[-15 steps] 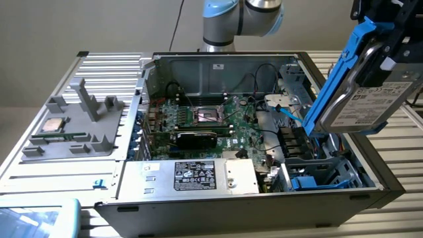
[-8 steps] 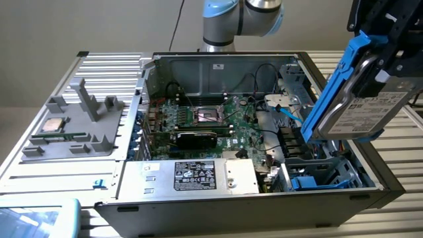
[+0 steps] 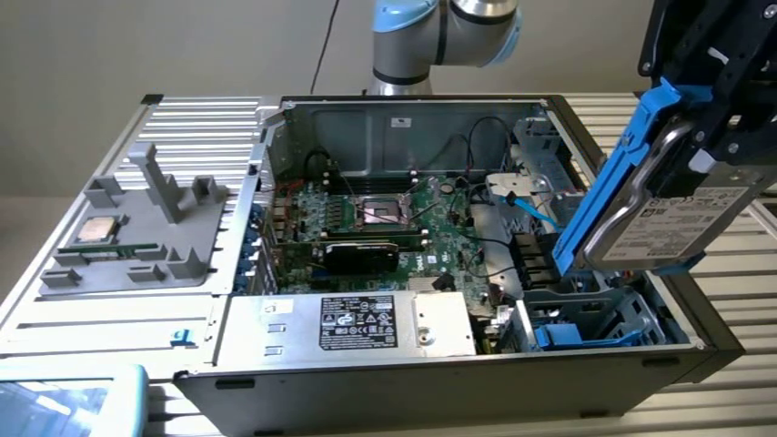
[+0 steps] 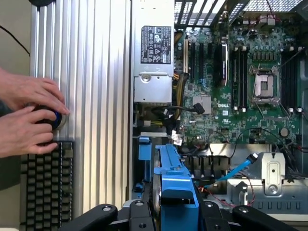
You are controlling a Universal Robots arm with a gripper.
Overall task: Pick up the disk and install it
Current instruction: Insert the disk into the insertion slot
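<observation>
The disk [image 3: 674, 218] is a silver-grey hard drive with a white label in a blue carrier frame. It hangs tilted in the air at the exterior view's right, and my gripper [image 3: 716, 127] is shut on its upper part. It hovers above the drive bay [image 3: 595, 319] in the front right corner of the open computer case [image 3: 243, 364]. In the wrist view, the blue carrier edge [image 4: 175, 187] runs between my black fingers [image 4: 103, 215], with the gripper [image 4: 175, 219] around it.
A silver power-supply box [image 3: 364, 323] with a black label lies beside the bay. The motherboard [image 3: 388, 218] and a blue cable [image 3: 534, 214] lie deeper in the case. A grey fixture [image 3: 122, 237] holds a CPU chip. A person's hands [image 4: 29, 115] rest near a keyboard [image 4: 45, 183].
</observation>
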